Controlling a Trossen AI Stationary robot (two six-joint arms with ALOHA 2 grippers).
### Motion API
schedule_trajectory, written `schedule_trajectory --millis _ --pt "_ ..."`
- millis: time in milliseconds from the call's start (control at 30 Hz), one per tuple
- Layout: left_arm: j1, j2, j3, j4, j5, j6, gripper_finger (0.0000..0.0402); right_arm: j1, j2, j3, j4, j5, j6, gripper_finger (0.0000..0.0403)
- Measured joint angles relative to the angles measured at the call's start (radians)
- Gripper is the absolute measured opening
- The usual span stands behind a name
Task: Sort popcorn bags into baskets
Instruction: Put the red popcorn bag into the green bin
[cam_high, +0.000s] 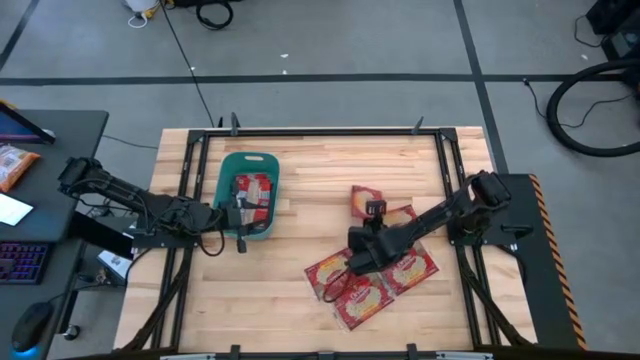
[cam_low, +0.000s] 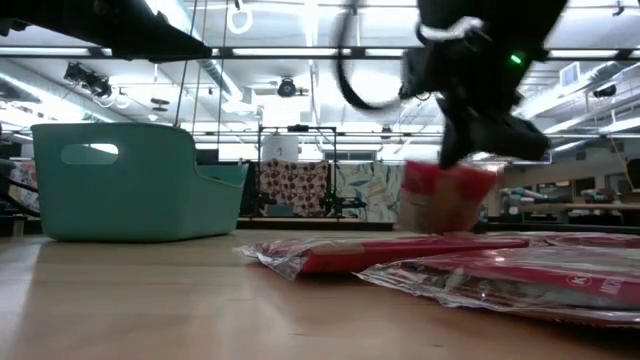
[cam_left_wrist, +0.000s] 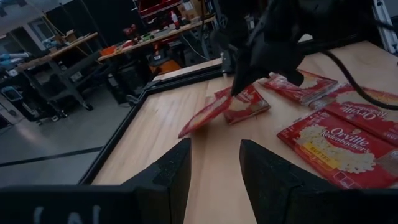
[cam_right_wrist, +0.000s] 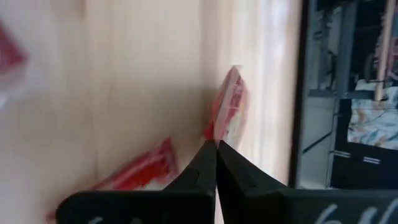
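Right gripper pinches one popcorn bag above the pile; left gripper hangs part open at the basket

One bag (cam_left_wrist: 339, 144) reads "Orville Redenbacher's" and "BUTTER" in the left wrist view; the other bags' print is too blurred to read. The popcorn bags (cam_high: 375, 280) are flat red packets with cream panels, lying loose and overlapping on the table (cam_high: 320, 170) towards its right, and more sit inside the teal basket (cam_high: 228, 172) on the left. The right gripper (cam_high: 352, 264) has its fingers pressed together on the edge of a lifted bag (cam_left_wrist: 208, 114), which hangs tilted. The left gripper (cam_high: 238, 213) shows fingers (cam_left_wrist: 168, 180) apart, holding nothing
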Motion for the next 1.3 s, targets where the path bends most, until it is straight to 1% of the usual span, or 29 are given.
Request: schedule_trajectory --millis 167,267,333,400,500,567,733,800,900,1033,1133,1300 --pt "0.000 0.000 0.000 0.000 0.014 -0.059 0.0142 -0.029 0.000 0.102 0.001 0.087 -0.067 0.0004" --pt "0.000 0.006 0.000 0.004 0.088 -0.092 0.0142 -0.043 0.000 0.165 0.003 0.125 -0.120 0.0003" --pt "-0.001 0.031 0.000 0.025 0.112 -0.111 0.0142 -0.054 0.000 0.205 0.007 0.136 -0.158 0.0003" --pt "0.000 0.073 0.000 0.066 0.103 -0.119 0.0142 -0.066 0.000 0.247 0.013 0.150 -0.196 0.0003" --pt "0.007 0.155 0.000 0.155 0.061 -0.119 0.0142 -0.090 -0.001 0.302 0.026 0.151 -0.256 0.0003" --pt "0.023 0.205 0.000 0.231 0.056 -0.120 0.0145 -0.104 -0.001 0.335 0.032 0.150 -0.290 0.0003" --pt "0.074 0.301 0.000 0.348 0.056 -0.142 0.0174 -0.120 -0.001 0.392 0.082 0.148 -0.427 0.0003" --pt "0.100 0.330 0.000 0.366 0.072 -0.164 0.0191 -0.120 -0.001 0.411 0.114 0.148 -0.496 0.0003" --pt "0.149 0.372 0.000 0.408 0.132 -0.194 0.0218 -0.121 -0.001 0.440 0.157 0.147 -0.577 0.0003" --pt "0.207 0.423 0.000 0.485 0.179 -0.218 0.0245 -0.127 -0.002 0.472 0.211 0.123 -0.645 0.0003" --pt "0.235 0.457 0.000 0.534 0.223 -0.217 0.0252 -0.129 -0.002 0.477 0.266 0.121 -0.692 0.0003" --pt "0.269 0.497 0.000 0.600 0.232 -0.217 0.0247 -0.125 -0.002 0.477 0.356 0.113 -0.772 0.0003"
